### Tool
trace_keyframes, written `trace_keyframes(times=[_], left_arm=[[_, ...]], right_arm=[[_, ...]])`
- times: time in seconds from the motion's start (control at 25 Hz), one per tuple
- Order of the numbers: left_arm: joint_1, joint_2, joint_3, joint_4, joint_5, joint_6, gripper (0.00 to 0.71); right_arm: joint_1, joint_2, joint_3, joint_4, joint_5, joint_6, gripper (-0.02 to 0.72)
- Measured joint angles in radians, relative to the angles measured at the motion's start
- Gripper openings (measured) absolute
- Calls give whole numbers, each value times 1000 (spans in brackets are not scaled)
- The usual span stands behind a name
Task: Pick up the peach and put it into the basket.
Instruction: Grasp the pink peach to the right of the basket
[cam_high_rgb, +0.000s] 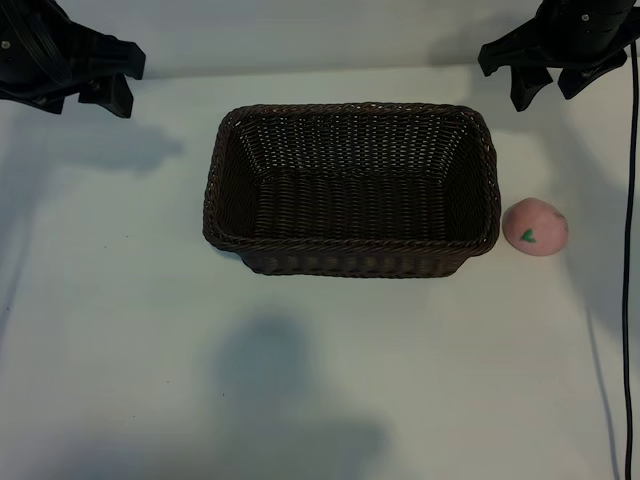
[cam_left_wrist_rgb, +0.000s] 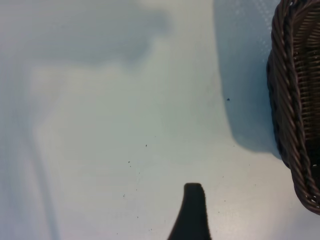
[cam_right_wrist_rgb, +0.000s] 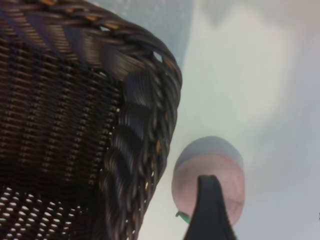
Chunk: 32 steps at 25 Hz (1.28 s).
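The peach (cam_high_rgb: 535, 227), small, round and pale pink with a green leaf mark, lies on the white table just right of the basket (cam_high_rgb: 352, 246), apart from it. The basket is dark-brown wicker, rectangular, with nothing inside. My right gripper (cam_high_rgb: 552, 88) hangs open at the back right, above and behind the peach, holding nothing. In the right wrist view one dark fingertip (cam_right_wrist_rgb: 210, 200) overlaps the peach (cam_right_wrist_rgb: 207, 162) beside the basket's corner (cam_right_wrist_rgb: 145, 125). At the back left my left gripper (cam_high_rgb: 92, 98) is parked open; only one of its fingertips (cam_left_wrist_rgb: 194, 200) shows over bare table, near the basket's wall (cam_left_wrist_rgb: 297, 110).
A black cable (cam_high_rgb: 630, 250) runs down the table's right edge, close to the peach. Shadows of the arms fall on the white tabletop (cam_high_rgb: 120, 350) in front of and left of the basket.
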Motion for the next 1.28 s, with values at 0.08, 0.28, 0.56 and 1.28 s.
trace_keyframes(times=[0.08,0.28,0.56,1.28], left_arm=[[0,0,0,0,0,0,587],[0,0,0,0,0,-9,587],[0,64,0,-24,0,-19,587],[0,132,0,-67,-1,1,587]], right_arm=[[0,0,0,-7,0,0,505],[0,0,0,-5,0,18,505],[0,0,0,-9,0,23,505],[0,-2,22,-17,-4,43,505]])
